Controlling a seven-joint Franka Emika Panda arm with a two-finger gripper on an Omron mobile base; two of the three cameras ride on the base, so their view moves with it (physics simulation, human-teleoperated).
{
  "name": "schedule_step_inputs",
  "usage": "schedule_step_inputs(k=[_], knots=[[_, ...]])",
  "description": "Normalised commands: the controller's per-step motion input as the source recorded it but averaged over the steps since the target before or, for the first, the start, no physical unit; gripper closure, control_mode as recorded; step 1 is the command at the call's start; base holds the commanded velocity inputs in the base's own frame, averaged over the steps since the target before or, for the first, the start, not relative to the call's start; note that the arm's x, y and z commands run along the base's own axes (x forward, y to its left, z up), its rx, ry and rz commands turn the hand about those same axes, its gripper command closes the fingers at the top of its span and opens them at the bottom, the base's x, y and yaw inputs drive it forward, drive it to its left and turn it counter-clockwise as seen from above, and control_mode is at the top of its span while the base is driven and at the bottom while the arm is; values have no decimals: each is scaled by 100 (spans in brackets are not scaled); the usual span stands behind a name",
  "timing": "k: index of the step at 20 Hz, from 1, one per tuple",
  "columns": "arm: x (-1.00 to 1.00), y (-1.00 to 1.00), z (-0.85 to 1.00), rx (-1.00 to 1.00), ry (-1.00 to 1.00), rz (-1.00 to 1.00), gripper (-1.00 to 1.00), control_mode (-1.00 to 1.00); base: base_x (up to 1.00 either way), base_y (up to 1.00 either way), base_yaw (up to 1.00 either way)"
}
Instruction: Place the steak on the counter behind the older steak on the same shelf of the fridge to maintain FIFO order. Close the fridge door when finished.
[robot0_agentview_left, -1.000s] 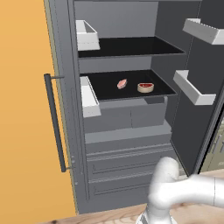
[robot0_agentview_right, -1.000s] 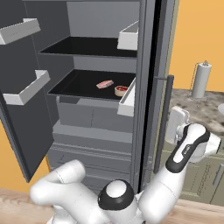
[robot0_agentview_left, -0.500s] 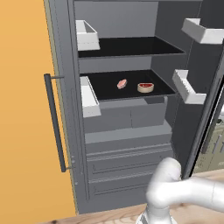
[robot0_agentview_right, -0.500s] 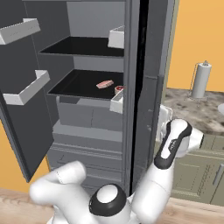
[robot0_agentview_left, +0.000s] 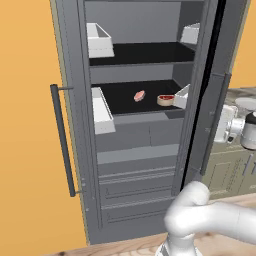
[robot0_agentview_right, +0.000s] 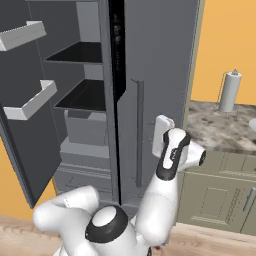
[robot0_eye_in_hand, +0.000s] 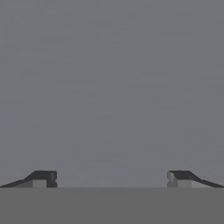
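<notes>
Right fridge door (robot0_agentview_right: 150, 100) now partly shut, still well ajar; steak (robot0_agentview_left: 139, 95) long axis seemingly diagonal; end effector (robot0_eye_in_hand: 112, 179) spread, empty.

The fridge (robot0_agentview_right: 150, 75) stands with its right door still well ajar, its narrow dark edge showing beside the long bar handle (robot0_agentview_right: 139, 132). The white hand (robot0_agentview_right: 163, 136) presses flat against that door's front. The left door hangs wide, two white bins (robot0_agentview_right: 31, 100) on it. A paper-towel roll (robot0_agentview_right: 229, 92) sits on the counter (robot0_agentview_right: 220, 130).
</notes>
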Motion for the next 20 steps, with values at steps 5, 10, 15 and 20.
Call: schedule_step_inputs(k=[5,10,15,20], knots=[[43,51,0,0,3,-15,-100,-100,0,0,0],[55,19,0,0,4,-19,-100,-100,0,0,0],[51,4,5,0,4,-21,-100,-100,0,0,0],[42,8,1,0,5,-19,-100,-100,0,0,0]])
